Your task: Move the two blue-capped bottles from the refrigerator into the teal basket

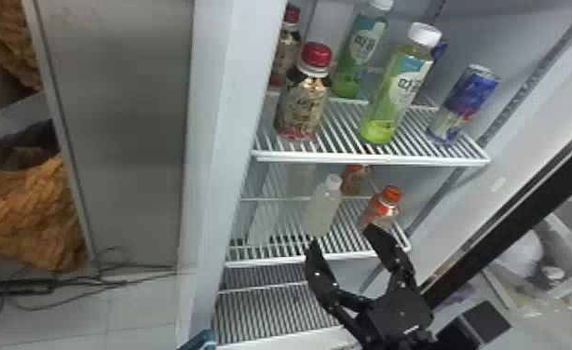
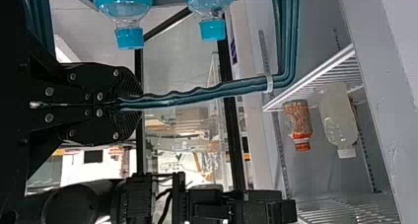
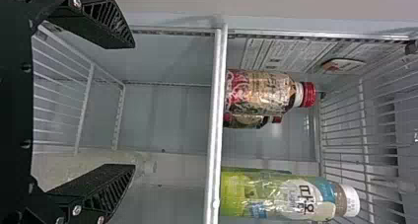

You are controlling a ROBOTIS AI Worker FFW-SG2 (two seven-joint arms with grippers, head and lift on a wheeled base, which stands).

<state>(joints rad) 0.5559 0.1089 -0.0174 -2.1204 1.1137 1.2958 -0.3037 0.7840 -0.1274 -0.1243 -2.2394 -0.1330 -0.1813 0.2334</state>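
In the head view, my right gripper is open in front of the refrigerator's middle shelf; in the right wrist view the same gripper has nothing between its fingers. A corner of the teal basket shows at the head view's bottom edge. My left gripper is shut on the basket's teal handle in the left wrist view. Two blue-capped bottles, one nearer the wrist and another beside it, stand between the handle's sides.
The upper shelf holds red-capped bottles, green bottles and a blue can. A cloudy white-capped bottle and an orange-capped bottle stand on the middle shelf. The refrigerator's side wall is left of the right gripper.
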